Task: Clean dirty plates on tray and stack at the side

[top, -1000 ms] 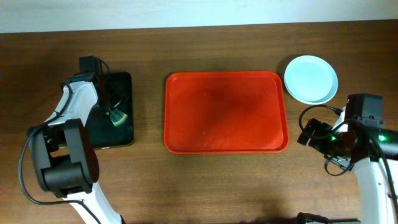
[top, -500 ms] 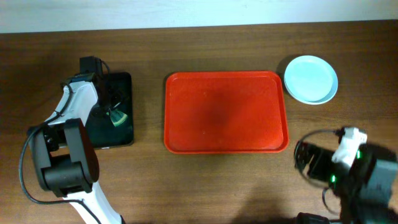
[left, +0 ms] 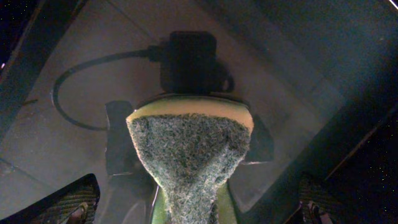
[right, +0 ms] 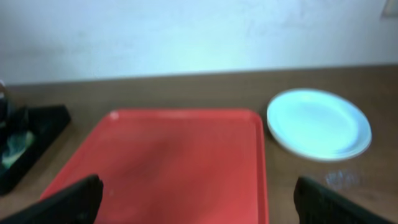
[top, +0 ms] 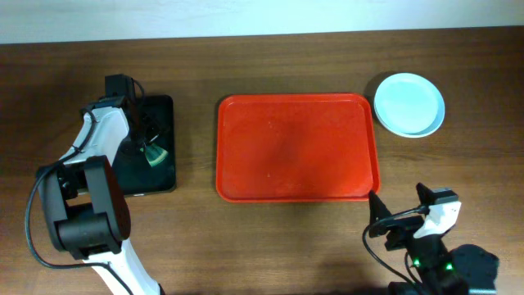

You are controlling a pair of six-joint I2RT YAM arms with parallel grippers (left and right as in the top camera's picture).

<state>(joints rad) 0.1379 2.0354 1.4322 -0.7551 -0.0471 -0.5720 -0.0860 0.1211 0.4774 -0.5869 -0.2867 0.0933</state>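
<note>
1. Plates (top: 409,104) are stacked at two o'clock off the bare tray (top: 297,147).
2. Left gripper (left: 193,202) is spread wide over the sponge (left: 189,155), which is not held.
3. Right gripper (top: 399,201) is splayed and empty; the plates are best left undisturbed.

You've got a dark brown wood-grain table (top: 286,246) filling most of the overhead frame, with a pale, brightly lit wall (top: 246,16) as a strip along the top edge.

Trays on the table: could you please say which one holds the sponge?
The smaller black tray on the left; the red tray carries nothing.
</note>
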